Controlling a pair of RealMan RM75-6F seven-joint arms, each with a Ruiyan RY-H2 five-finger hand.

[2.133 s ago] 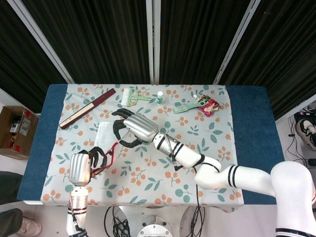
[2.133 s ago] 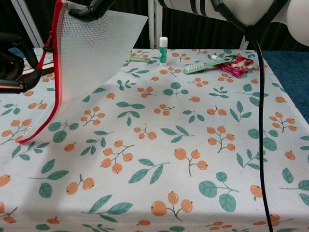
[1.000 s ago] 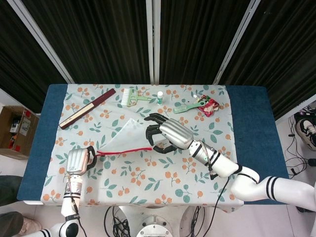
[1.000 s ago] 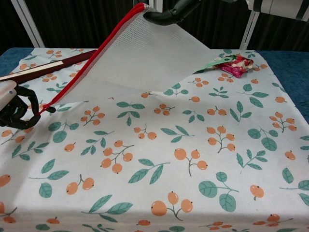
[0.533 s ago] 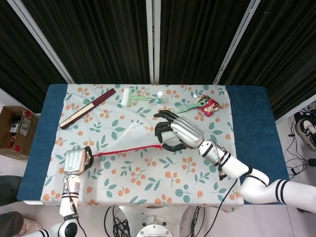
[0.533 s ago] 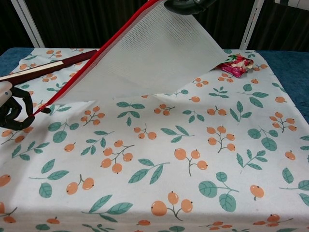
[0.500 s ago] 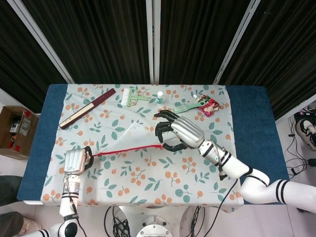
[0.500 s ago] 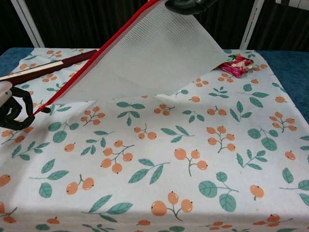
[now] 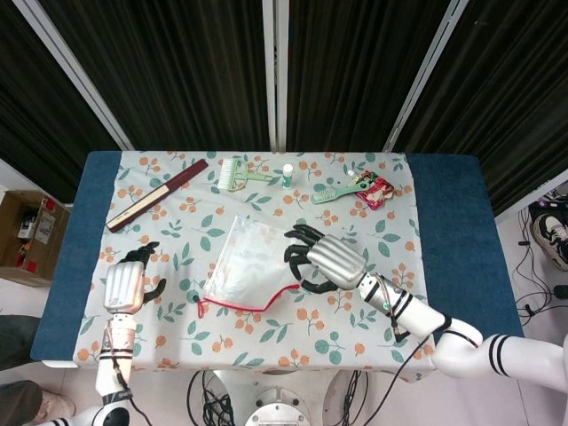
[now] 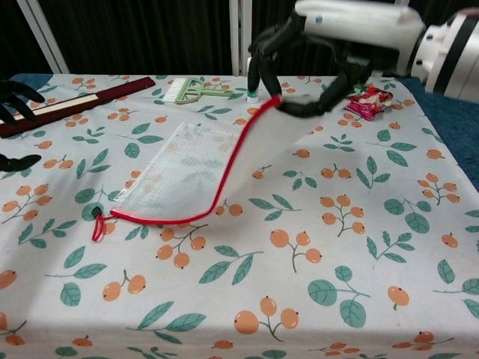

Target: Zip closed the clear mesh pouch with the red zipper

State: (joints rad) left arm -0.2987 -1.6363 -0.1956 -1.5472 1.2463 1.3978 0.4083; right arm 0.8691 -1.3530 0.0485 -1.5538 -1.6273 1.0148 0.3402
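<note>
Bench [image 9: 444, 240] carries a leaf-and-berry print cloth over blue; the right arm reaches in from the lower right across the cloth, forearm low, w/ the right hand [image 9: 321, 260] near the centre, back of hand up, fingers [image 10: 262, 46] curled down and around; it grips the right end of the red zipper [image 10: 238, 161], lifting that end well off the cloth, as chest view shows; the clear mesh pouch [image 9: 241, 264] lies mostly flat just left of that hand, long side running away toward the back of the bench, zipper edge curving along its near side; a small red pull loop [image 10: 98, 225] lies on the cloth at the zipper's left end, apart from either hand.

Left arm comes up from the lower left; the left hand [image 9: 124, 286] sits at the left edge of the cloth, well apart from the pouch, fingers spread, holding nothing; chest view catches only its dark fingertips at the left border.

Along the back: a long dark-red closed fan [image 9: 157, 194] at the left, a green-handled brush [image 9: 240, 176], a small glue stick [image 9: 287, 175] standing upright, a green toothbrush [image 9: 333, 193] and a red snack packet [image 9: 374, 189] touching it at the right.
</note>
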